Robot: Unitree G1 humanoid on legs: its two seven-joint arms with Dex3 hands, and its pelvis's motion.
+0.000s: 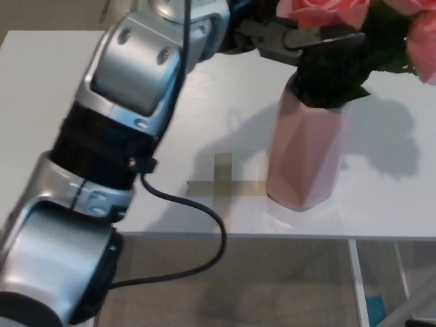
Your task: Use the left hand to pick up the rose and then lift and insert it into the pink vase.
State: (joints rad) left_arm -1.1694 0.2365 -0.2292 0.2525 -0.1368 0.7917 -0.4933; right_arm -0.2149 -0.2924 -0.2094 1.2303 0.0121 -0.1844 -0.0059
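Note:
The pink faceted vase [308, 157] stands upright on the white table [54, 102], right of centre. Pink roses [321, 9] with dark green leaves [340, 71] rise out of its mouth, and another bloom [424, 49] shows at the right edge. My left arm reaches from the lower left up across the table. My left hand [293, 39] sits just above the vase mouth, shut on the rose right under the bloom; the stem goes down into the vase. The leaves hide the stem itself. My right hand does not show.
A cross of olive tape [222, 184] lies on the table just left of the vase. A black cable [208, 235] hangs from my left forearm past the table's front edge [286, 236]. Floor and a table leg [359, 279] show below.

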